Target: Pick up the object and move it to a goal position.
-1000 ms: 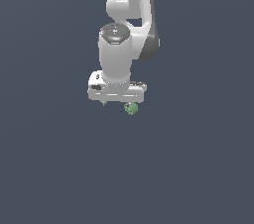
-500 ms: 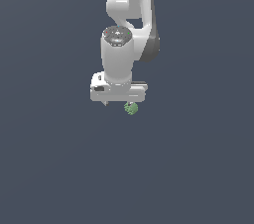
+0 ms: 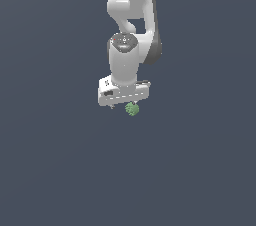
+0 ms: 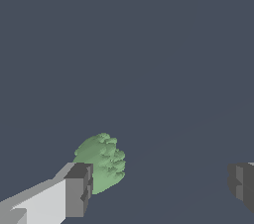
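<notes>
Green and bumpy, the object (image 3: 132,109) sits just under the white tool head in the exterior view, toward that view's right end of the head. The arm (image 3: 131,15) hangs straight down over the plain dark ground, wrist vertical, with the tool (image 4: 159,184) pointing downward. In the wrist view its two dark fingertips (image 4: 79,190) stand wide apart, the lump lying close beside one of them and well clear of the other, not gripped between them.

No legible text, label, brand, number or sign on anything in view.
</notes>
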Motion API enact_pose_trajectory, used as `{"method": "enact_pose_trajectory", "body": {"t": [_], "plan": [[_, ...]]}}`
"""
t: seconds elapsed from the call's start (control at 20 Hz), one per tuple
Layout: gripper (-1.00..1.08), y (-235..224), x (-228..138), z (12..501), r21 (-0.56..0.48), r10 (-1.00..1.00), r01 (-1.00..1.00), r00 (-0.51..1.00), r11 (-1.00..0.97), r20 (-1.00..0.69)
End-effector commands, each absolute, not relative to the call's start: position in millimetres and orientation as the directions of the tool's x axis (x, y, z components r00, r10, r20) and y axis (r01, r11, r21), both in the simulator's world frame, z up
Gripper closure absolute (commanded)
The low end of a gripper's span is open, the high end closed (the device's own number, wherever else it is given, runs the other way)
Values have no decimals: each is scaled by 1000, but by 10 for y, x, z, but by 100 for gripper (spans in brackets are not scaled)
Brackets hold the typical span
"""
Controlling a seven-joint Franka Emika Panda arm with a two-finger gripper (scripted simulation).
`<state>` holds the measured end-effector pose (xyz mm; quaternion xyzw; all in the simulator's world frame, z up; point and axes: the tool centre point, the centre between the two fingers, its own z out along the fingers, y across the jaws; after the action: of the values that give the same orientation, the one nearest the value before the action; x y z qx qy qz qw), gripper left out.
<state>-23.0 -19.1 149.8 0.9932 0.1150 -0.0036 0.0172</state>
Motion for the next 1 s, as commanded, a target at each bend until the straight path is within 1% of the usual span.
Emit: {"method": "enact_pose_trajectory", "body": {"t": [0.0,0.5,0.95], "plan": [[-92,-130,-302,1413,28,299,299,954,-954,-12],[-92,100,-603,1113,9,552,552,834,-834,-7],[-92,209,-759,985,1,659,659,752,-752,-1]]}}
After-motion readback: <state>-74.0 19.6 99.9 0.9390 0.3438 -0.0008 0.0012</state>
